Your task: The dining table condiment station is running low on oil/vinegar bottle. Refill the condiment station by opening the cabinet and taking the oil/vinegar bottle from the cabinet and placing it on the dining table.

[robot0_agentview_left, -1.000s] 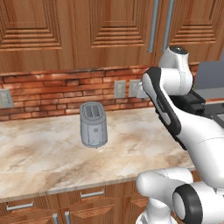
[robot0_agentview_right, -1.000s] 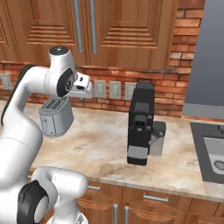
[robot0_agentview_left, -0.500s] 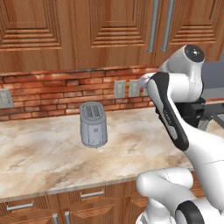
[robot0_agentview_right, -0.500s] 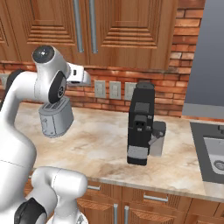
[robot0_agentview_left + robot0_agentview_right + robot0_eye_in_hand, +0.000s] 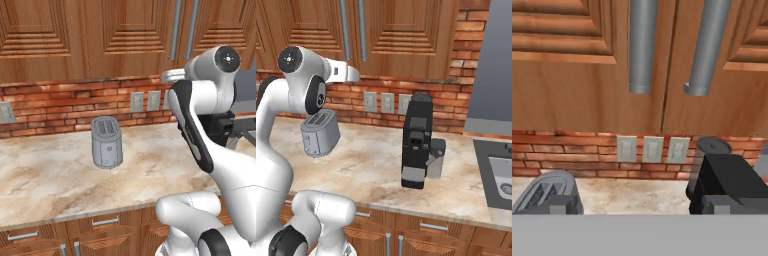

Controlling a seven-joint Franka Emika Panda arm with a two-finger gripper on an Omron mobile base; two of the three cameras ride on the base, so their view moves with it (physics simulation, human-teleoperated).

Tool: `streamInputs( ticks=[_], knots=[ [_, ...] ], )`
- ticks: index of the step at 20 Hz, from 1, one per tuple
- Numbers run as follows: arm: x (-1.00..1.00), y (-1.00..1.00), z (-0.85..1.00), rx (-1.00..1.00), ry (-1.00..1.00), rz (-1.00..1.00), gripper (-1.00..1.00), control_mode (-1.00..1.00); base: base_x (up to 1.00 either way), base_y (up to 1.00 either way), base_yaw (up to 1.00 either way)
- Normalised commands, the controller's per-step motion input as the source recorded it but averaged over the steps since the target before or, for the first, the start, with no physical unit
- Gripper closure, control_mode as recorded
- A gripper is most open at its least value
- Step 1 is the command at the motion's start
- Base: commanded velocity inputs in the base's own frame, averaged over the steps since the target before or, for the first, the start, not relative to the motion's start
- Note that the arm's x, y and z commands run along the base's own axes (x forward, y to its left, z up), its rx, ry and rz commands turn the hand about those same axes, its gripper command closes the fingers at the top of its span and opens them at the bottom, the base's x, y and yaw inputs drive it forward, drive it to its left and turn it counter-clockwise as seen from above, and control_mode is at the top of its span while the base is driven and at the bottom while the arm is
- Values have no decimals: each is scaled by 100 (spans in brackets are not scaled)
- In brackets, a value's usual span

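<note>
The cabinet is the reddish-brown wall unit above the counter, and its doors are closed. Its two long silver bar handles hang side by side, seen close up in the hand view. My gripper is raised just below and in front of those handles, touching nothing. Its jaws stand open and hold nothing. The oil/vinegar bottle is hidden behind the closed doors. The dining table is out of view.
A grey toaster stands on the marbled counter under the cabinet. A black coffee machine sits to its right, with a sink beyond. Wall outlets line the brick backsplash. Drawers run below the counter.
The arm has lifted and swung the hand up from counter height toward the lower ends of the cabinet handles. Nothing on the counter has moved.
</note>
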Motion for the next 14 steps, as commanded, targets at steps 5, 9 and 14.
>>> streamInputs(
  ticks=[5,9,14],
  knots=[
    [6,-17,55,0,-13,-10,-100,-100,0,0,0],
    [16,-16,50,0,-5,-5,-100,-100,0,0,0],
    [24,-15,34,0,-2,0,-100,-100,0,0,0]
  ],
)
